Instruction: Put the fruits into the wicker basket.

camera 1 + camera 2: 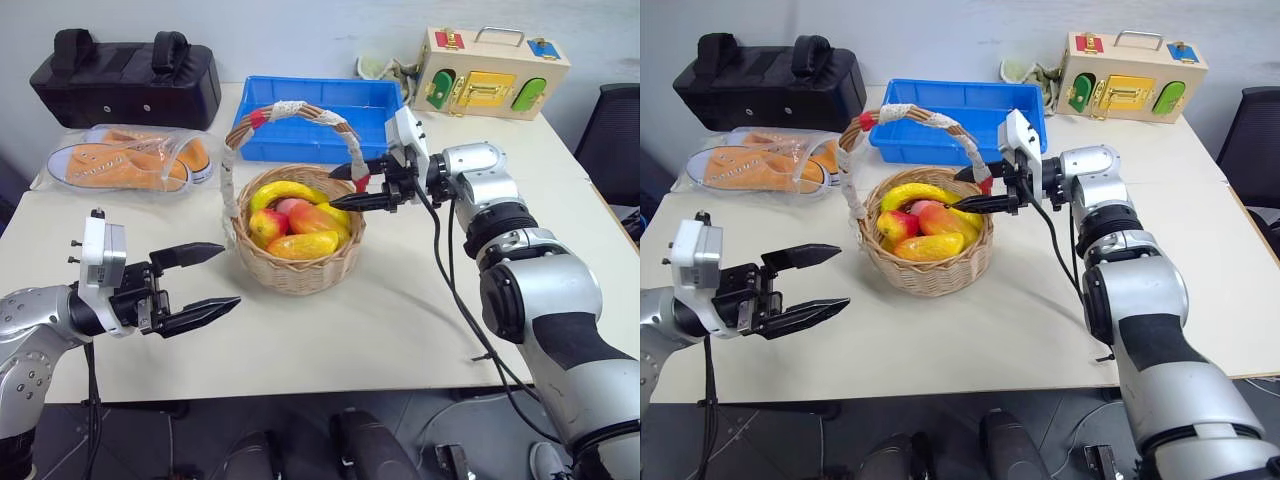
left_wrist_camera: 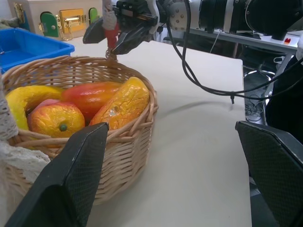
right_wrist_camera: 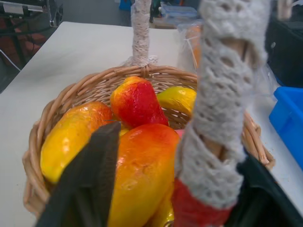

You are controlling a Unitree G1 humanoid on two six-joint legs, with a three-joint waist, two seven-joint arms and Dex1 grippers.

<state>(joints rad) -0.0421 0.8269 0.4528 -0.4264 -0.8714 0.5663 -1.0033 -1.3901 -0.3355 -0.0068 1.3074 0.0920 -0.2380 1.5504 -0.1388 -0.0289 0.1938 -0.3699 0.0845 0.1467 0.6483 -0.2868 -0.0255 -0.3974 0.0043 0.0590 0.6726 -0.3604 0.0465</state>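
The wicker basket [image 1: 295,270] stands mid-table with its white-wrapped arched handle [image 1: 290,108] upright. Inside lie the fruits: a yellow banana [image 1: 285,190], a red-orange mango [image 1: 318,217], an orange-yellow mango [image 1: 302,245] and a small red-and-yellow peach [image 1: 267,227]. My right gripper [image 1: 335,188] reaches in from the right and straddles the handle's red-wrapped end [image 1: 362,183]. In the right wrist view a gap shows between one finger [image 3: 90,184] and the handle. My left gripper [image 1: 228,274] hovers open and empty just left of the basket, pointing at it.
A blue plastic tray [image 1: 300,148] sits right behind the basket. Orange shoes in clear plastic [image 1: 130,160] and a black bag [image 1: 125,80] are at the back left, a wooden latch box [image 1: 490,75] at the back right. A black cable [image 1: 455,300] hangs along the right arm.
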